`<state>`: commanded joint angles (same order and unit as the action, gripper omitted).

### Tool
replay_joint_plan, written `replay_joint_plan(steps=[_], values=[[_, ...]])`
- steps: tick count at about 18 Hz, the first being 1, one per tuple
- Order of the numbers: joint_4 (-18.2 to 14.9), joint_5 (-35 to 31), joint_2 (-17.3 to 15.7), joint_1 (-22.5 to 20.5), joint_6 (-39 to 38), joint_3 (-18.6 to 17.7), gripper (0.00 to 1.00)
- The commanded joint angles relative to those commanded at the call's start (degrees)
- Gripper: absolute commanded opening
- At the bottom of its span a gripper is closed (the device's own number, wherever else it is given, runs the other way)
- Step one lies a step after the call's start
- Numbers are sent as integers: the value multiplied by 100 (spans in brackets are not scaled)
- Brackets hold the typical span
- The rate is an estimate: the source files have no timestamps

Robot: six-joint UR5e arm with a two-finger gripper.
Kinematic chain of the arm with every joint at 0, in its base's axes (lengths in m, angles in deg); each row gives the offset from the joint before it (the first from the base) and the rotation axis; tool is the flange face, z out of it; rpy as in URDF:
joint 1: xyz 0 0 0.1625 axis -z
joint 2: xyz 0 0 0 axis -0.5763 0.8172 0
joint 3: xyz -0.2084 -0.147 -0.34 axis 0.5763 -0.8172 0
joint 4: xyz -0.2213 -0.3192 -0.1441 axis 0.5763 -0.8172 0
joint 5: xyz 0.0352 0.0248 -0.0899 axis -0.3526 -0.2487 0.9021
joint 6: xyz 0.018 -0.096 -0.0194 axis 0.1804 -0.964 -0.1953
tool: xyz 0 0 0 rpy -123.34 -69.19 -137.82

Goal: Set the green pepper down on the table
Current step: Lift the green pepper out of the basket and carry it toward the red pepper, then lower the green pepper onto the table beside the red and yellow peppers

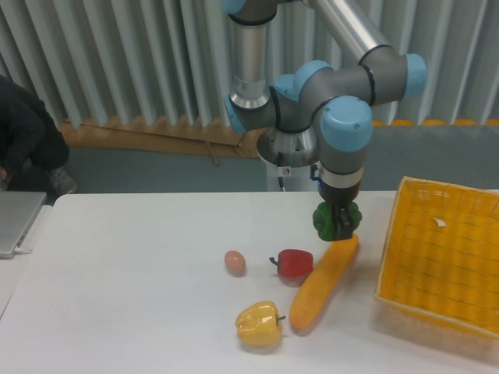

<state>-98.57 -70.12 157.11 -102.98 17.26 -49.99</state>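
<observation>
The pepper (pixel 335 220) is hanging in the air, clamped between the fingers of the gripper (pixel 337 221), which is pointing straight down from the arm (pixel 343 132). It is sitting above the table (pixel 125 280), just over the upper tip of the long orange vegetable (pixel 324 280), and it is not touching the white surface as far as the view is showing. The basket (pixel 437 257) is lying off to one side, apart from the pepper, so the lift out and the carry across are looking done. What is remaining, by this reading, is the lowering and the release. The spot directly beneath is crowded: the orange vegetable is lying slantwise there, and the red pepper (pixel 294 262) is resting right against its flank. A bare patch of tabletop is showing behind these, toward the arm's base, and that is seeming the safer place to set down. Farther out, a yellow pepper (pixel 260 323) is sitting near the lower end of the orange vegetable, and a small pinkish egg-like thing (pixel 235 262) is lying beside the red pepper, apart from it.
</observation>
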Motion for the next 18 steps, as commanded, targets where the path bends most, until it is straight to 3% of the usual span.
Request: replay_joint_plan(steps=[5, 10, 18], values=[[-317, 25, -18, 246, -123, 229, 45], [-160, 166, 131, 703, -869, 194, 45], [121, 184, 343, 933, -949, 133, 45]])
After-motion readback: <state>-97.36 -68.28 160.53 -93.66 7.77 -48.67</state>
